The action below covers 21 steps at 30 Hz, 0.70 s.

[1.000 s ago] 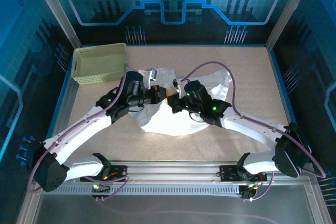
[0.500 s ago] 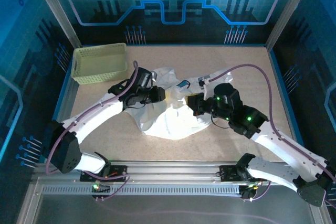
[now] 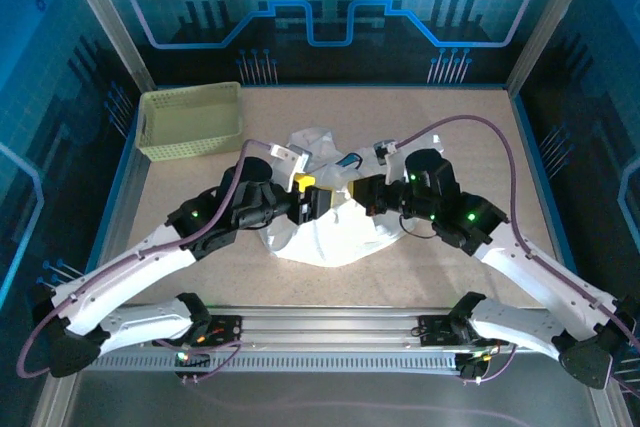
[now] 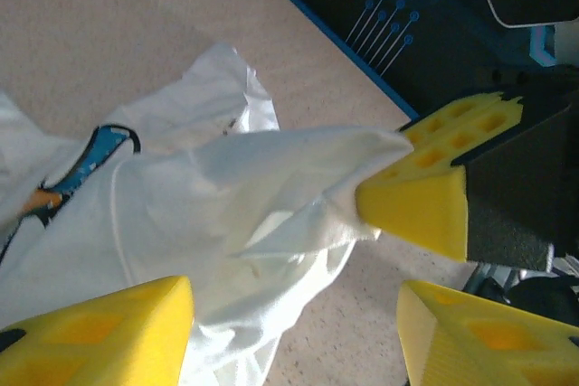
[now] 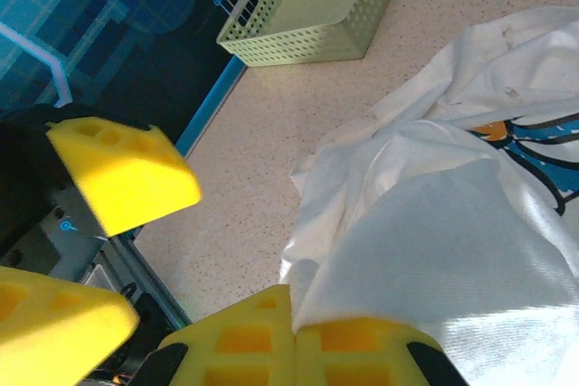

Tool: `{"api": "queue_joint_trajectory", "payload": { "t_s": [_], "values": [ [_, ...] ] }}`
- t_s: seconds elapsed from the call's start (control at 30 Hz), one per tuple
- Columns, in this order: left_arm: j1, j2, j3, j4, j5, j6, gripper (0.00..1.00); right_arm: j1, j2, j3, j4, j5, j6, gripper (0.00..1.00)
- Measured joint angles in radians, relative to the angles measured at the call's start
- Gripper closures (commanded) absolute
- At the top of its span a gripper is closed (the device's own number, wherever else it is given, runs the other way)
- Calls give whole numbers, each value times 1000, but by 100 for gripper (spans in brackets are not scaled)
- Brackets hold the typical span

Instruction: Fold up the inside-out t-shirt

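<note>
The speckled beige table carries the white t-shirt, which lies crumpled at its middle between the 2 arms with a bit of blue print showing. The pale green lattice basket sits at the far-left corner, well apart from the cloth. The right gripper pinches a raised fold of the t-shirt. Just beside it, the left gripper stands spread over the cloth.

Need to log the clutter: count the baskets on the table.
1: the basket sits at the table's far-left corner, apart from the t-shirt; nothing seems to hide another.
</note>
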Motion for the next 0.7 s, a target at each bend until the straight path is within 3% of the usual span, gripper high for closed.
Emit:
{"api": "queue_joint_trajectory", "payload": {
  "t_s": [0.43, 0.57, 0.7],
  "values": [
    [-25, 74, -120, 215, 0, 153, 43, 82, 16, 50, 0, 0, 3, 100],
    [-26, 74, -137, 279, -1, 175, 58, 84, 27, 57, 3, 0, 3, 100],
    [-27, 76, -155, 325, 1, 172, 85, 91, 45, 66, 12, 2, 3, 100]
  ]
}}
